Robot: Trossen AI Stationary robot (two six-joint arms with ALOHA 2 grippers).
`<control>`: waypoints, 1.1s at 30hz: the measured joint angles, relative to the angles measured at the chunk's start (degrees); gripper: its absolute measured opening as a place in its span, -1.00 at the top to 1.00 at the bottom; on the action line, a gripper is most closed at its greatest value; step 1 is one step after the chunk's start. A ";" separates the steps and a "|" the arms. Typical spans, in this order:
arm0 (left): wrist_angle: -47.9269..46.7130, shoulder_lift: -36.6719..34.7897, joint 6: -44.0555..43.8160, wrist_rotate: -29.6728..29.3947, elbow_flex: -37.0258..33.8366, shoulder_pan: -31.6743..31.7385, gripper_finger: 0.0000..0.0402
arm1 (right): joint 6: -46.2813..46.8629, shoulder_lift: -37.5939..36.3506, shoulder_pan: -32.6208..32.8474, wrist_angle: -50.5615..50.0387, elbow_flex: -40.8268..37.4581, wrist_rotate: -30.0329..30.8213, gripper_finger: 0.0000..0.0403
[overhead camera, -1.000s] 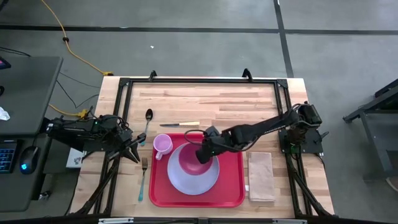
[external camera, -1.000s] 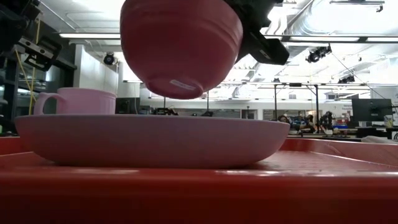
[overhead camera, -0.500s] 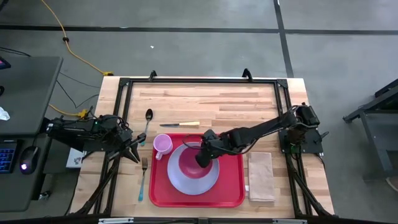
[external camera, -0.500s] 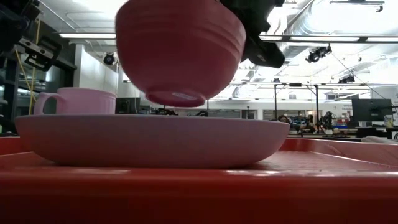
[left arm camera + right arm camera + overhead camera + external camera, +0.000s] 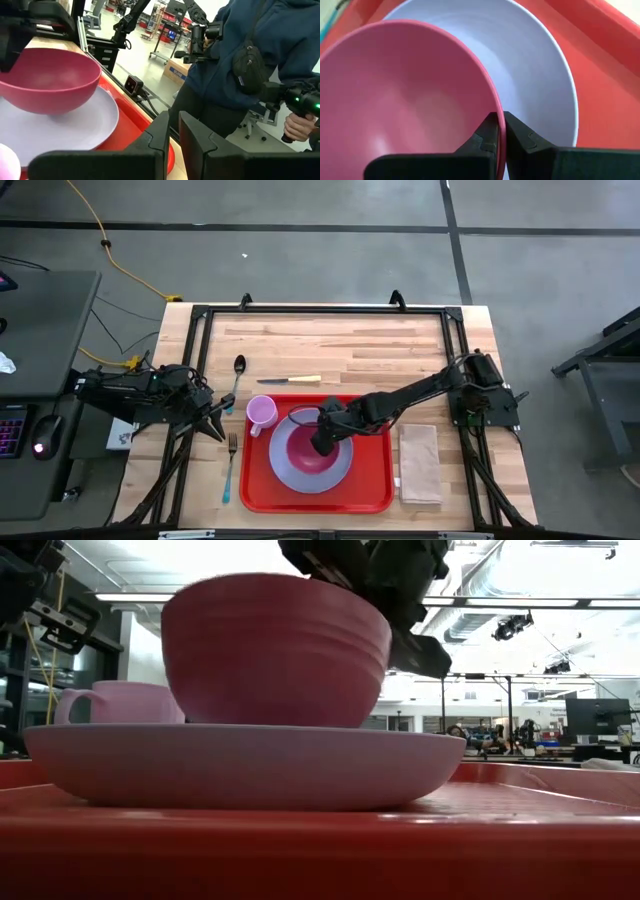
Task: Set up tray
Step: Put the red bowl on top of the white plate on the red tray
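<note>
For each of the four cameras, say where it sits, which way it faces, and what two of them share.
High view: overhead, straight down on the table; both arms show.
Low view: tabletop height, level across the tray; right gripper above.
Left wrist view: on the left arm, past its fingers toward a person.
Right wrist view: on the right arm; fingers pinch the bowl rim.
All share bowl and plate.

Bowl (image 5: 275, 650) base hidden behind plate (image 5: 245, 765) rim in low view; contact with plate unclear
</note>
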 joint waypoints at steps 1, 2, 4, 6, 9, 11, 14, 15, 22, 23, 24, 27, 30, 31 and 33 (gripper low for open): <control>0.00 0.00 0.01 -0.02 0.00 0.00 0.63 | -0.23 0.04 0.00 -0.17 0.00 0.08 1.00; 0.00 0.00 0.01 -0.03 0.00 0.00 0.63 | -0.38 0.06 0.00 -0.25 0.00 0.25 1.00; 0.00 0.00 0.01 -0.04 0.00 0.00 0.63 | -0.46 0.06 -0.08 -0.22 0.00 1.05 1.00; 0.00 0.00 0.01 -0.04 0.00 0.00 0.63 | -0.86 0.06 -0.18 -0.22 0.00 1.51 1.00; 0.00 0.00 0.01 -0.05 0.00 0.00 0.63 | -1.33 0.06 -0.44 -0.15 0.00 1.77 1.00; 0.00 0.00 0.01 -0.06 0.00 0.00 0.63 | -1.48 0.06 -0.52 -0.15 0.00 2.07 1.00; -0.02 0.00 0.01 -0.06 0.00 0.00 0.63 | -1.93 0.18 -0.81 0.33 0.00 2.54 1.00; -0.02 0.00 0.01 -0.06 0.00 0.00 0.63 | -1.93 0.55 -0.92 0.86 0.03 2.30 1.00; -0.09 -0.02 0.01 -0.06 0.00 0.00 0.63 | -2.57 2.01 -1.31 3.00 0.02 2.28 1.00; -0.09 0.00 0.03 -0.06 0.00 0.00 0.63 | -2.79 2.01 -1.46 3.04 0.02 2.76 1.00; -0.11 0.00 0.03 -0.07 0.00 0.00 0.63 | -3.11 2.01 -1.62 3.02 0.02 2.53 1.00; -0.15 -0.01 0.03 -0.06 0.00 0.00 0.63 | -3.84 2.30 -2.21 3.93 0.03 0.44 1.00; -0.19 -0.01 0.03 0.14 0.02 0.00 0.63 | -3.86 2.67 -2.42 4.25 0.02 -0.64 1.00; -0.20 -0.01 0.03 0.14 0.02 0.00 0.63 | -3.83 2.67 -2.40 4.28 0.02 -0.64 1.00; -0.22 0.00 0.03 0.22 0.02 0.00 0.63 | -3.89 2.67 -2.36 4.40 0.02 -0.82 1.00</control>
